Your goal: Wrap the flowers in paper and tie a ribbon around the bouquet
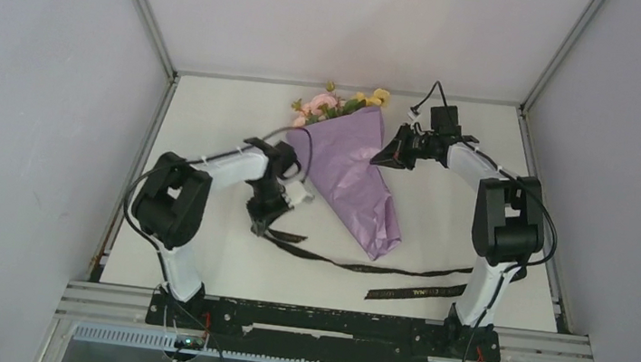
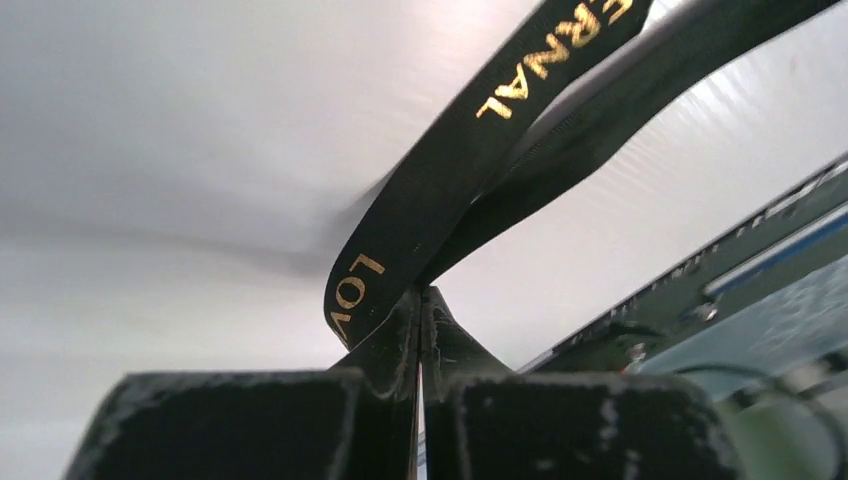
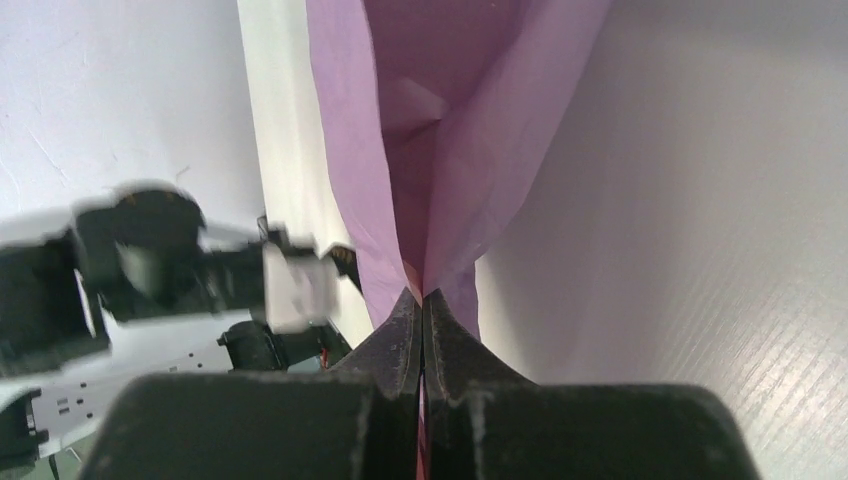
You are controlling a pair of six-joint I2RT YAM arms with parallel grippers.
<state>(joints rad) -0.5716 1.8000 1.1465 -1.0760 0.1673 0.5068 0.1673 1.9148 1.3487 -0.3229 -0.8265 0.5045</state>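
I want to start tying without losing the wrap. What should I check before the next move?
1. Left hand shut on the ribbon: ok, pinched at the fingertips.
2. Right hand shut on the paper edge: ok.
3. Flowers in the cone, blossoms out of the wide end: ok.
4. Ribbon around the bouquet: not ok, it lies on the table in front of the narrow end.
5. Ribbon clear of the right arm: cannot tell, it runs right up to that arm's lower part.
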